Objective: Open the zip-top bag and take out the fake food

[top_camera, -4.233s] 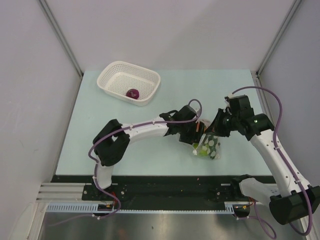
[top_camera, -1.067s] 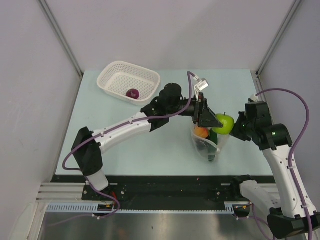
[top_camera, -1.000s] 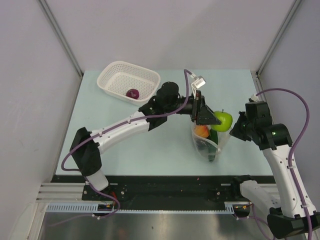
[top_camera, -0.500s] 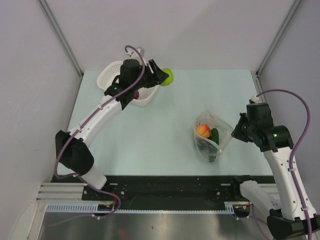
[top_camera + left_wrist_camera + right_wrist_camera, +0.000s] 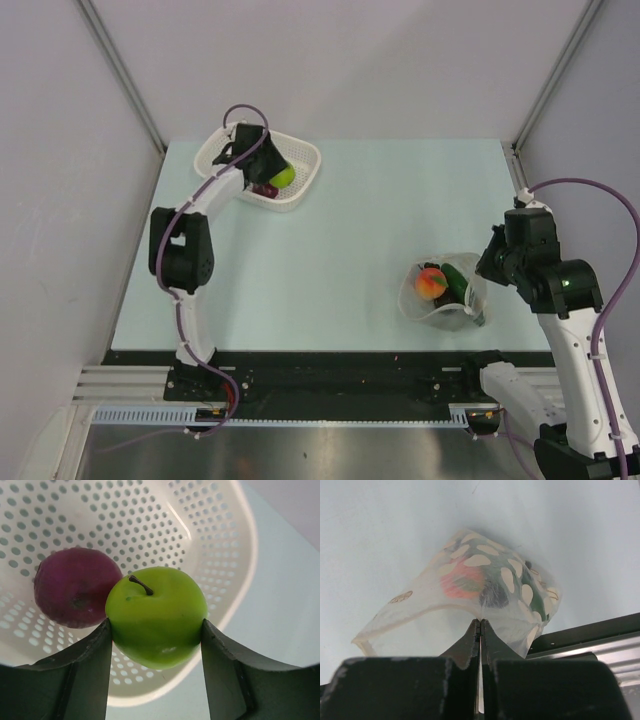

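Observation:
My left gripper [image 5: 279, 174] is shut on the lime-green ball [image 5: 285, 177] and holds it over the white basket [image 5: 305, 152]. In the left wrist view the ball [image 5: 156, 615] sits between both fingers [image 5: 85, 675], next to the purple onion-like piece [image 5: 75, 587] lying in the basket [image 5: 215, 535]. My right gripper [image 5: 485, 272] is shut on the edge of the zip-top bag [image 5: 440, 300], which hangs open at the near right. The orange-red fruit [image 5: 431, 283] and dark green cucumber [image 5: 457, 279] are inside. In the right wrist view the jaws [image 5: 480, 623] pinch the bag [image 5: 510, 580].
The purple piece [image 5: 263, 189] lies in the basket at the far left. The black front rail [image 5: 330, 365] runs along the table's near edge, close below the bag. Grey walls stand on both sides.
My left arm has carried the green ball from inside the bag across to the basket at the far left. My right gripper has shifted the bag right and nearer.

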You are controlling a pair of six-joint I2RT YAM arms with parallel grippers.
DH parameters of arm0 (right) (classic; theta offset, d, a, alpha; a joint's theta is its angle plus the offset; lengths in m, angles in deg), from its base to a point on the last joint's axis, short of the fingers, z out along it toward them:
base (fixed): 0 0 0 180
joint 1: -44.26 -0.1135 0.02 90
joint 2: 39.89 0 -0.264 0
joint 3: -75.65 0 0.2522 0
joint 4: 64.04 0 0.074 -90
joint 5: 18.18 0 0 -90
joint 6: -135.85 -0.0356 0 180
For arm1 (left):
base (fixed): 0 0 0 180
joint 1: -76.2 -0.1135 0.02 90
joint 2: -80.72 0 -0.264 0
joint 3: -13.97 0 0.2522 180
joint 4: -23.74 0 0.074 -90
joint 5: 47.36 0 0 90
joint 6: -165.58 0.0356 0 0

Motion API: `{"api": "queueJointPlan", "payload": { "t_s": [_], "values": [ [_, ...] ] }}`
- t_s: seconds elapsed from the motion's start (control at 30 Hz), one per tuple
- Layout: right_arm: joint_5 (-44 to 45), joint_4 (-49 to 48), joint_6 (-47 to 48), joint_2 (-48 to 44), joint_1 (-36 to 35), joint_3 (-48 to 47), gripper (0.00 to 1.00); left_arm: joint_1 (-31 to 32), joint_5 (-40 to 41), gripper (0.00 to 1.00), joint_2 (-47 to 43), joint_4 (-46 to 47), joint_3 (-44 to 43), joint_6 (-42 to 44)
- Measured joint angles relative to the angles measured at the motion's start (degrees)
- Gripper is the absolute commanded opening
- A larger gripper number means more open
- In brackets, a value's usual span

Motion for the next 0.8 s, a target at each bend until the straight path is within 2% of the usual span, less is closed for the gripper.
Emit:
{"api": "queueJointPlan", "payload": {
  "t_s": [0.1,0.13,0.2,0.23,0.37,0.43,0.5,0.63,0.8],
  "values": [
    [1.1,0.4,-0.5,0.0,0.0,0.0,0.00,0.0,-0.1,0.06,4.4,-1.6,-2.1,-1.0],
    [1.4,0.4,-0.8,0.0,0.0,0.0,0.00,0.0,-0.1,0.17,5.4,-2.0,-2.4,-1.2],
    [1.7,0.5,-1.3,0.0,0.0,0.0,0.00,0.0,-0.2,0.30,6.5,-2.7,-2.5,-1.4],
    [1.9,0.6,-1.5,0.0,0.0,0.0,0.00,0.0,-0.1,0.42,6.8,-3.1,-2.5,-1.4],
    [2.3,0.8,-2.0,0.0,0.0,0.0,0.00,0.0,-0.1,0.60,6.9,-3.3,-2.5,-1.2],
    [2.3,0.8,-2.1,0.1,0.1,0.0,0.00,0.0,-0.1,0.72,6.9,-3.3,-2.5,-0.9],
    [2.1,0.8,-2.1,0.1,0.1,0.0,0.00,0.0,-0.3,0.75,6.8,-2.9,-2.4,-0.5],
    [1.1,0.8,-1.9,0.3,0.1,0.0,0.00,0.0,-1.0,0.89,5.2,-1.1,0.0,0.3],
    [-0.9,0.7,-1.0,0.9,0.1,0.0,0.00,0.0,-3.0,0.88,0.9,-1.2,3.1,1.5]
  ]
}}
